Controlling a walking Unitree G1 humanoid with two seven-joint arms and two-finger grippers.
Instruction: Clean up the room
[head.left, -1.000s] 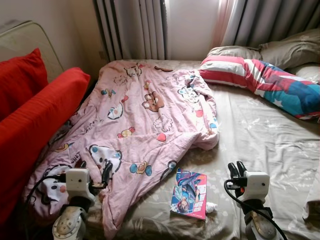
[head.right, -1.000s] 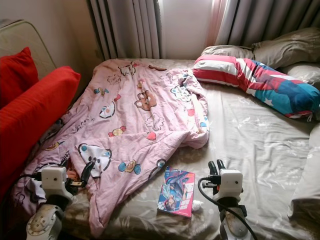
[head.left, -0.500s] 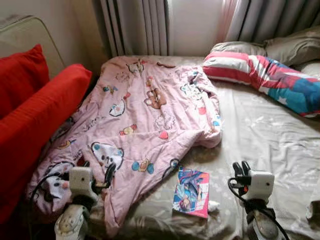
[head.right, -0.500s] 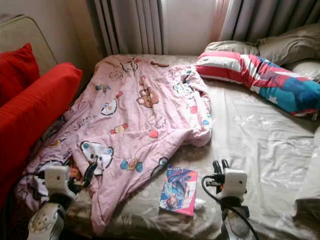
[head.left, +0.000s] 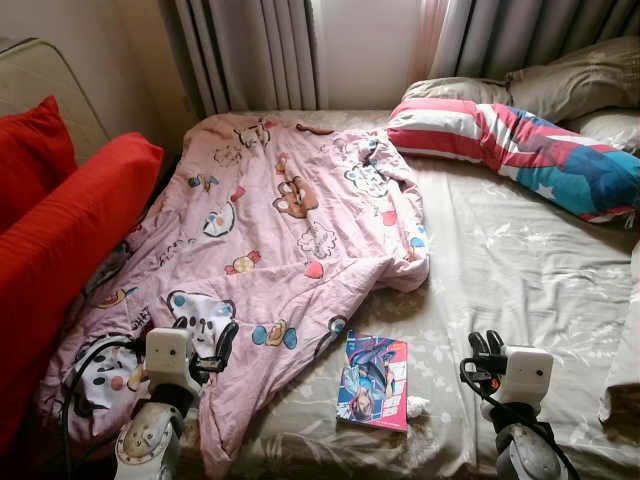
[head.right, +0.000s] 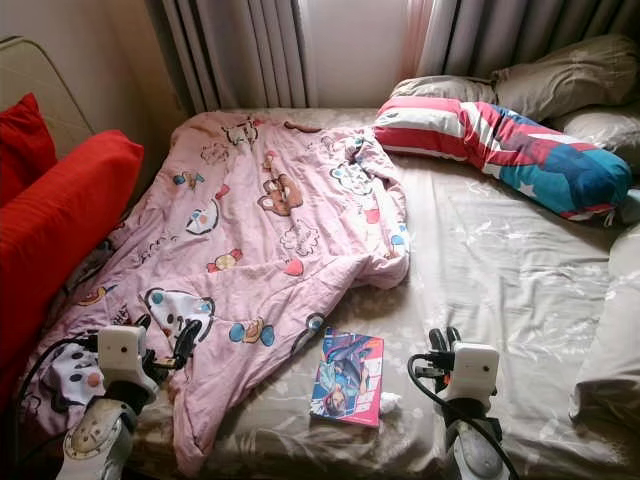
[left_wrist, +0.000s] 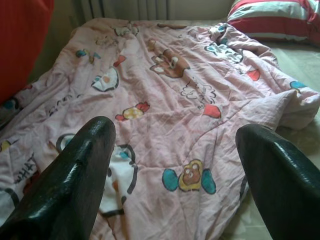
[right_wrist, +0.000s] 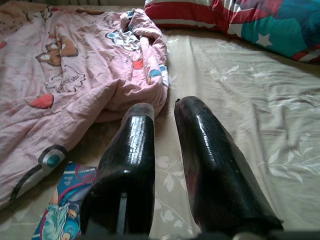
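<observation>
A crumpled pink cartoon-print blanket (head.left: 290, 230) lies over the left half of the bed. A colourful comic book (head.left: 375, 382) rests flat on the beige sheet (head.left: 510, 270) near the front edge, with a small white scrap (head.left: 416, 406) beside it. My left gripper (head.left: 205, 335) hovers over the blanket's near corner, its fingers (left_wrist: 75, 180) spread wide and nothing between them. My right gripper (head.left: 487, 345) hangs low over the bare sheet to the right of the book. Its fingers (right_wrist: 210, 165) stand close together and hold nothing.
A red, white and blue striped pillow (head.left: 520, 150) and grey pillows (head.left: 580, 80) lie at the head of the bed on the right. Big red cushions (head.left: 70, 230) line the bed's left side. Grey curtains (head.left: 250, 50) hang behind.
The whole picture has shifted a little as the camera moved. Both grippers keep the same pose over the bed, and nothing on the bed has moved.
</observation>
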